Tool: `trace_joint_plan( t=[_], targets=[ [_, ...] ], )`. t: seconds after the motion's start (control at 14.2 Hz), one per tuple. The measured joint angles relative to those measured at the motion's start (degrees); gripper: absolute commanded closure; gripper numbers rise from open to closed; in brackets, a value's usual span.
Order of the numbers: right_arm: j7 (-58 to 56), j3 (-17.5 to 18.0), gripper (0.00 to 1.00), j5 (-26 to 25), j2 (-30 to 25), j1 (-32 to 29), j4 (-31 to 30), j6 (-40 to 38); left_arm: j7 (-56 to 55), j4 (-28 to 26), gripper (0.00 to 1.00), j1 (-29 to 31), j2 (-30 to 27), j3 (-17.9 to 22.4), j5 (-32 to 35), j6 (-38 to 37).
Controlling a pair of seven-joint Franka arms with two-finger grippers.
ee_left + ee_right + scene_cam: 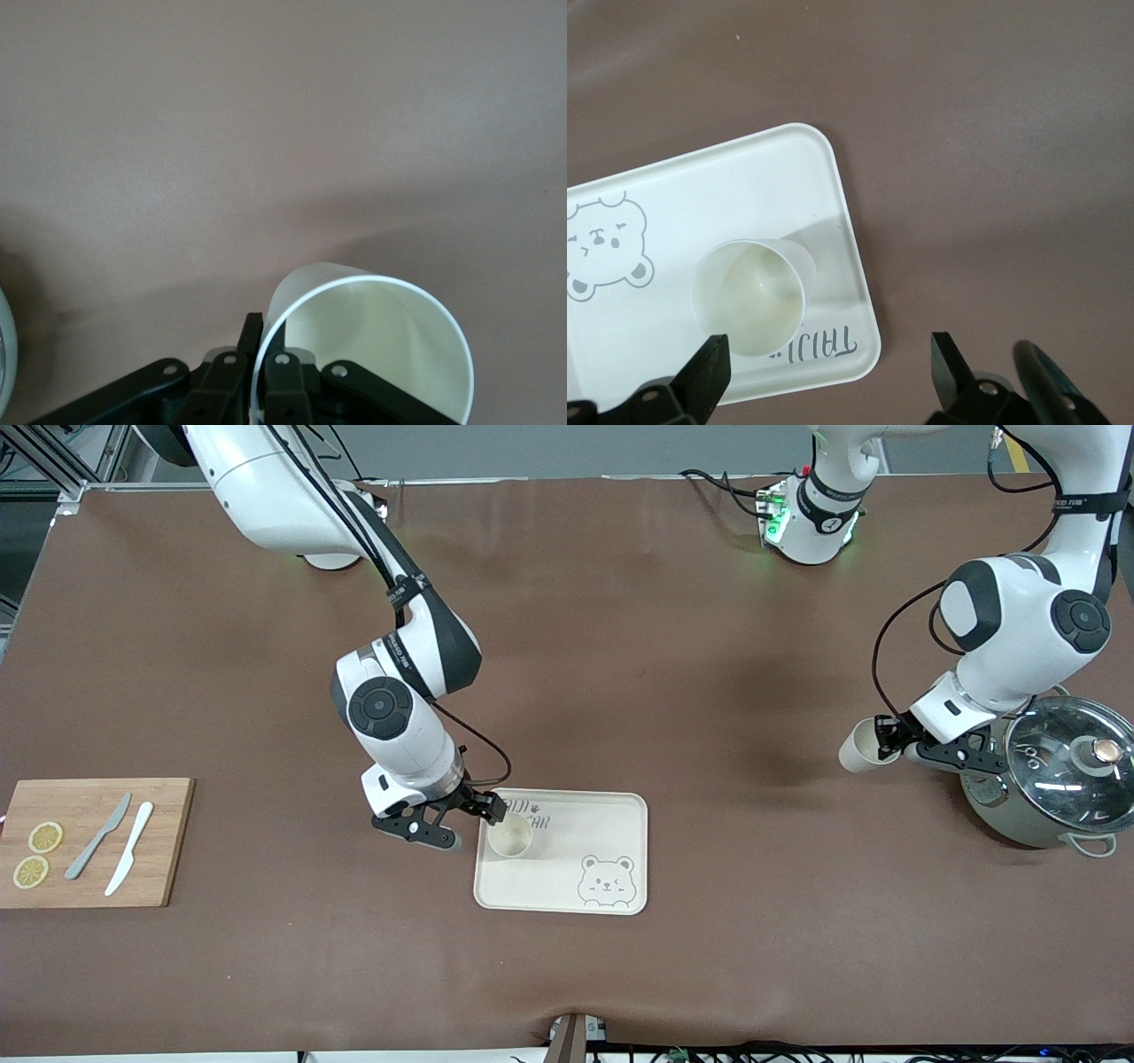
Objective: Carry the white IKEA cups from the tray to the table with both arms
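Note:
One white cup (510, 837) stands upright on the cream bear tray (602, 828), at the tray's end toward the right arm. My right gripper (474, 824) is open and empty, high over that tray corner, well above the cup. In the right wrist view the cup (749, 297) sits on the tray (700, 195), and the gripper (828, 359) spans the tray corner. My left gripper (884, 742) is shut on the second white cup (861, 747), held tilted in the air beside the pot. In the left wrist view the gripper (264, 345) pinches the cup's (381, 345) rim wall.
A steel pot with a glass lid (1059, 775) stands at the left arm's end, right by the left gripper. A wooden cutting board (159, 868) with two lemon slices (37, 855), a grey knife (97, 837) and a white knife (129, 849) lies at the right arm's end.

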Motion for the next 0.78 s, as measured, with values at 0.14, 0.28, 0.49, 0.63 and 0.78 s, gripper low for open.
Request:
trace_joint_plan(
  t=[0.14, 0.28, 0.49, 0.63, 0.78],
  targets=[
    [0.0, -0.1, 0.0, 0.0, 0.5, 0.0, 0.4, 0.1, 3.3, -2.1, 1.0, 0.7, 0.0, 0.0, -3.2, 2.1],
    [0.0, -0.2, 0.0, 0.0, 1.1, 0.0, 1.2, 0.5, 5.1, -4.4, 1.0, 1.1, 0.1, 0.0, -4.9, 4.7],
    [0.0, -0.5, 0.0, 0.0, 2.4, 0.0, 1.9, 2.2, 5.7, -6.8, 1.0, 1.8, 0.7, 0.0, -5.0, 8.0],
    [0.0, -0.7, 0.0, -0.2, 3.5, 0.0, 2.6, 2.5, 6.9, -7.6, 1.0, 2.9, 1.4, 0.0, -5.3, 9.8],
    [0.0, -0.8, 0.0, -0.6, 4.6, 0.0, 3.0, 3.3, 10.2, -8.0, 1.0, 3.6, 2.9, 0.0, -8.7, 11.5]
  ],
)
